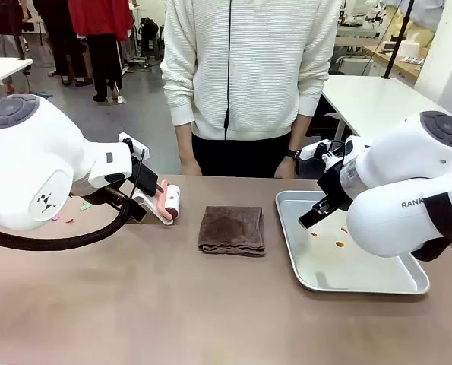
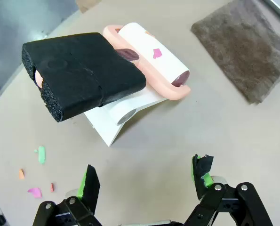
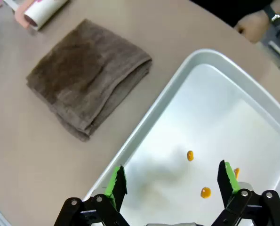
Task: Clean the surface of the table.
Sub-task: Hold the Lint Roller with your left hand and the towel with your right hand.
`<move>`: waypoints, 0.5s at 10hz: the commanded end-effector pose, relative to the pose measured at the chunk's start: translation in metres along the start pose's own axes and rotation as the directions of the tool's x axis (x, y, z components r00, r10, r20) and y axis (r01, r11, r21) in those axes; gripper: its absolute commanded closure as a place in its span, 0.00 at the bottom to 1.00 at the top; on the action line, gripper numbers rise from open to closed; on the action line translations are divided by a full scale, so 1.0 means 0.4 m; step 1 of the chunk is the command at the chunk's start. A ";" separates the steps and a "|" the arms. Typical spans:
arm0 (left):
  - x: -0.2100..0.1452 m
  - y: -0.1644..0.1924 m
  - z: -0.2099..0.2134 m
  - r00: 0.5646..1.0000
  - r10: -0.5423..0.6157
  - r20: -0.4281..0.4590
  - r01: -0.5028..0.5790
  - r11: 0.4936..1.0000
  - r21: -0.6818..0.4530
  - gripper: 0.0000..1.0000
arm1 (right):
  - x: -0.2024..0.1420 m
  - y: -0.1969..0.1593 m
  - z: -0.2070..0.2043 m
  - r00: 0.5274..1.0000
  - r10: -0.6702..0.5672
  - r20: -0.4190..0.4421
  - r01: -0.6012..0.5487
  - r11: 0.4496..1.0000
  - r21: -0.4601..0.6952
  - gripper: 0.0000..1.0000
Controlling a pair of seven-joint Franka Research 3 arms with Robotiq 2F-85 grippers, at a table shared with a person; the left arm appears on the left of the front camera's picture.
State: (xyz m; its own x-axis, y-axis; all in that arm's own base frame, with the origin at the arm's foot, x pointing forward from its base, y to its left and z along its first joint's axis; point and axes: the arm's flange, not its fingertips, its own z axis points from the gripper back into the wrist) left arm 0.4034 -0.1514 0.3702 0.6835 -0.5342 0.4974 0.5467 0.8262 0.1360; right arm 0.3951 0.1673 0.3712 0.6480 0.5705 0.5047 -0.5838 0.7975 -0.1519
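The taupe-brown table [image 1: 134, 304] carries several small coloured paper scraps [image 2: 41, 154] at its left. My left gripper [image 2: 145, 176] hangs open above the table top, a short way from a lint roller [image 2: 149, 61] with a white roll, a pink frame and a black foam handle, which rests on a white stand. A folded brown cloth [image 1: 232, 230] lies in the middle. My right gripper [image 3: 172, 179] is open and empty over a shallow silver tray [image 3: 252, 113], just above three orange spots [image 3: 190, 155]. Its dark fingers [image 1: 313, 217] show over the tray's left part.
A person in a white sweater stands at the far edge, one hand [image 1: 189, 167] and the other hand [image 3: 252, 23] hanging by the table. The lint roller [image 1: 169, 201] stands left of the cloth [image 3: 88, 77]. Bare table top lies in front of cloth and tray [image 1: 362, 285].
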 end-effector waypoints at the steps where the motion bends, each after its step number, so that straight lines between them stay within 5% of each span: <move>1: 0.000 0.000 0.000 1.000 0.000 0.000 0.000 1.000 0.000 0.00 | 0.000 0.000 0.000 1.000 0.000 0.000 0.000 1.000 0.000 0.00; 5: 0.000 0.000 0.000 1.000 0.000 0.000 0.000 1.000 0.000 0.00 | 0.000 0.000 0.000 1.000 0.000 0.000 0.000 1.000 0.000 0.00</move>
State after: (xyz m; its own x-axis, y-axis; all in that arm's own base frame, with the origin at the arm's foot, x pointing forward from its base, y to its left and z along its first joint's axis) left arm 0.4034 -0.1513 0.3702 0.6837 -0.5339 0.4975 0.5465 0.8264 0.1358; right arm 0.3950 0.1674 0.3712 0.6476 0.5710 0.5045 -0.5841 0.7972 -0.1525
